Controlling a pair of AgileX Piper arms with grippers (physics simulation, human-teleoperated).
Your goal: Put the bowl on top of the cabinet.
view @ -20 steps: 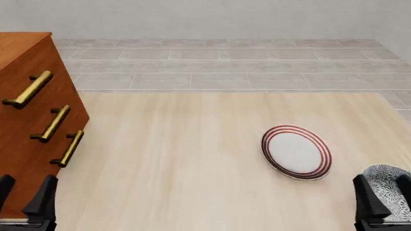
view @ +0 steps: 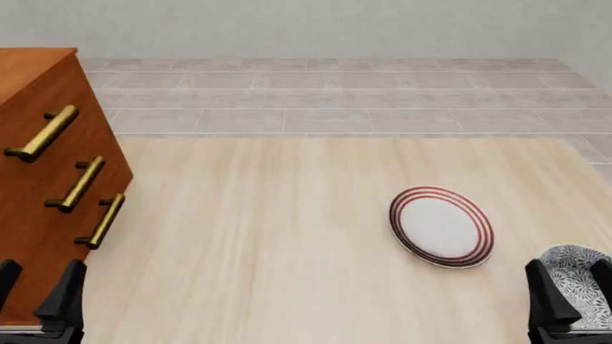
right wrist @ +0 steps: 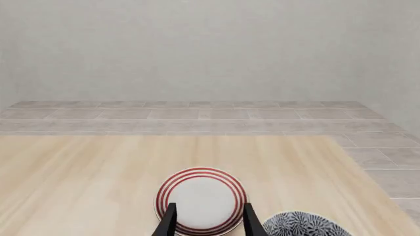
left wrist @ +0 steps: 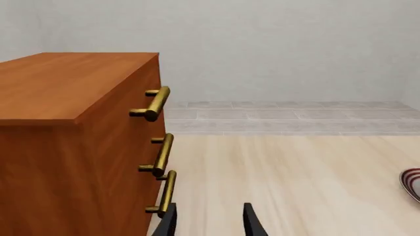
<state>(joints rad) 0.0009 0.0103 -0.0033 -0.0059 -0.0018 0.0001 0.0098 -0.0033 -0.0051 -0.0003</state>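
Observation:
The black-and-white floral bowl (view: 580,276) sits on the table at the near right corner. In the right wrist view the bowl (right wrist: 303,224) lies just beside my fingers, not between them. My right gripper (view: 572,288) (right wrist: 208,222) is open and holds nothing. The reddish-brown cabinet (view: 43,179) (left wrist: 62,113) stands at the table's left edge, its brass handles facing right. Low beside the cabinet's near corner, my left gripper (view: 34,297) (left wrist: 208,223) is open and holds nothing.
A flat white plate with red rings (view: 442,226) (right wrist: 200,200) lies left of the bowl and slightly farther away. The light wooden table (view: 268,236) stretches between cabinet and plate. Grey tiled floor and a wall lie beyond its far edge.

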